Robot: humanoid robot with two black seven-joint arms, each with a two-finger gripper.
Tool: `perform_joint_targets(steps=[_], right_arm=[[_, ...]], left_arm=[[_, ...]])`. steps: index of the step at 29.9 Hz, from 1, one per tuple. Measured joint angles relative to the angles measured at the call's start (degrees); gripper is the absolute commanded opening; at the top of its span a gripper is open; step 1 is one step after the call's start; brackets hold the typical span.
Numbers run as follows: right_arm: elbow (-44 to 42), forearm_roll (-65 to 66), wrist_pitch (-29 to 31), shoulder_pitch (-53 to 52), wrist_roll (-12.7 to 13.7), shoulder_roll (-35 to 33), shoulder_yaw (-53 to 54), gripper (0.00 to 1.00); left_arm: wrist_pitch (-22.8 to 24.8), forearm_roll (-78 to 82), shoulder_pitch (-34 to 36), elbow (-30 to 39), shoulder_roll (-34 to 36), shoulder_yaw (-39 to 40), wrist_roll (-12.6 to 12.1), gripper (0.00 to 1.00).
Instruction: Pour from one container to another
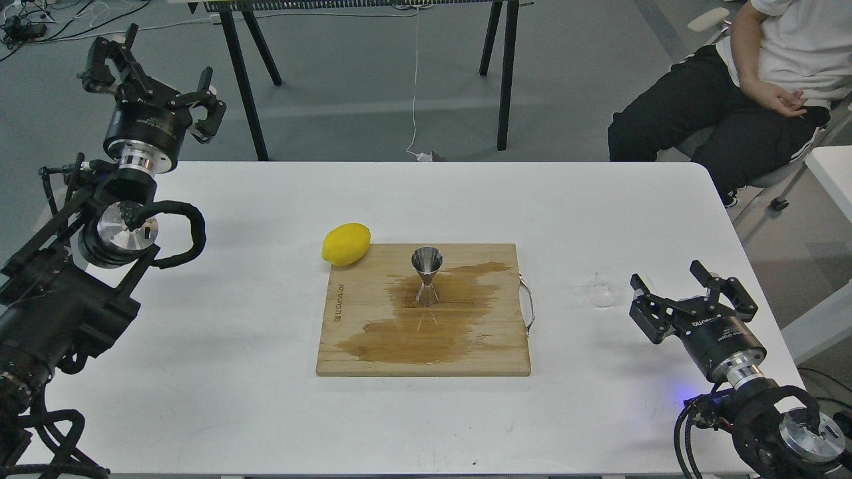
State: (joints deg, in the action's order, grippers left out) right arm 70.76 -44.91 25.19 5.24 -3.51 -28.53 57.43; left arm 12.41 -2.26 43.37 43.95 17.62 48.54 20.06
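Observation:
The steel jigger stands upright in the middle of a wooden cutting board, with a brown wet stain spread around it. To the right of the board, on the white table, sits the small clear glass cup. My right gripper is open just right of the cup and a little nearer to me, with nothing between its fingers. My left gripper is open and raised beyond the table's far left corner, holding nothing.
A yellow lemon lies at the board's far left corner. The board has a metal handle on its right side. A seated person is at the far right. Black trestle legs stand behind the table.

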Motion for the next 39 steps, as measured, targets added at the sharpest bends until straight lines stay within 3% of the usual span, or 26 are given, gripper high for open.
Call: perform_joint_targets(steps=[17,25,28,39], right_arm=[[-11.36,2.74,-17.21,-11.63,0.08,8.97,-0.91,0.99],[-13.47,4.62,-18.33,-13.03,-0.08,12.56,-0.87,0.97],[-14.75,5.35,-18.34,-13.55,-0.08,13.69,-0.87,0.94],[-18.01,5.57,-18.29,-15.23,0.17,14.72,-0.42,0.63]], left_arm=[[-0.39,0.07,-0.12,0.0,0.74,0.07,0.68,1.0],[-0.46,0.14,-0.2,0.0,1.05,0.06,1.25,1.0],[-0.48,0.14,-0.2,0.01,1.28,0.01,1.35,1.0],[-1.25,0.15,-0.14,0.0,1.63,-0.02,1.46,1.0]])
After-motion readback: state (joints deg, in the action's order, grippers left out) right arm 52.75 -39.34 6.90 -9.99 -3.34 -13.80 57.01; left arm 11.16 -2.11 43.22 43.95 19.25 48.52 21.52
